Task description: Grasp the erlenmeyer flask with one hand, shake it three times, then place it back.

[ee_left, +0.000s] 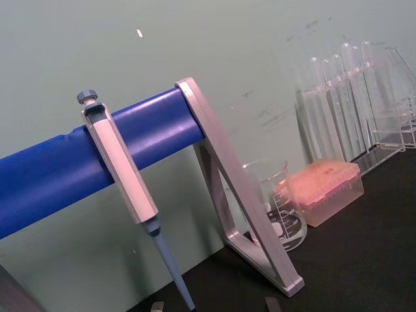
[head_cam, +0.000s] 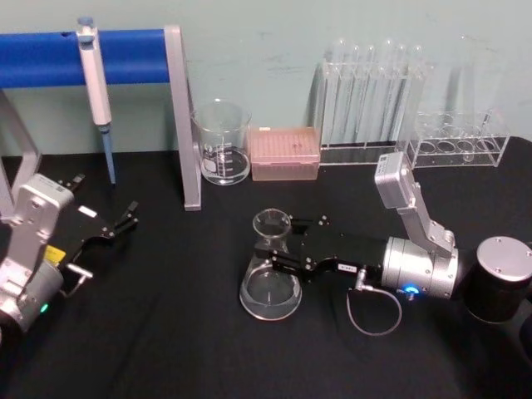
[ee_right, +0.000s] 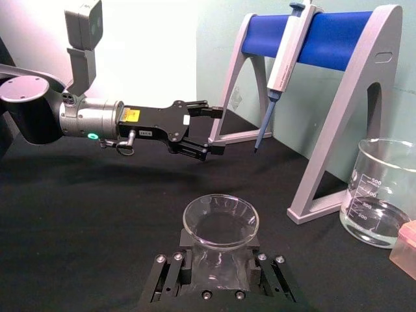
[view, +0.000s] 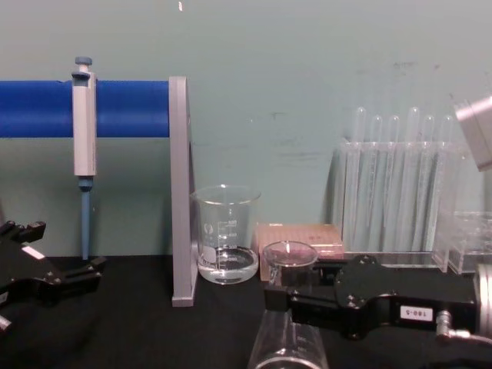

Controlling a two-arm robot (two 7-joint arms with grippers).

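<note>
Flask: the erlenmeyer flask (head_cam: 270, 287) stands on the black surface (head_cam: 166, 332), front of centre, its neck between the right gripper's fingers.
Right gripper: the right gripper (head_cam: 283, 247) reaches in level from the right, and its fingers look closed against the flask's neck just under the flared rim.
Left gripper: the left gripper (head_cam: 128, 218) is parked at the left, well apart from the flask, fingers spread and empty.
Step in hand: judged to be the grasp, with the lift and the three shakes to come.
Doing it well: confirm a firm hold below the rim, since smooth glass slips. Lift straight up, shake in short strokes well away from the beaker (head_cam: 223, 145), and set the base down flat.
Count: one flask, one beaker, one pipette (head_cam: 96, 91) hung on one blue-barred stand (head_cam: 179, 116), one pink tip box (head_cam: 285, 154), two clear racks and two grippers. The tall test tubes (head_cam: 370, 91) are several, the exact number unclear.
</note>
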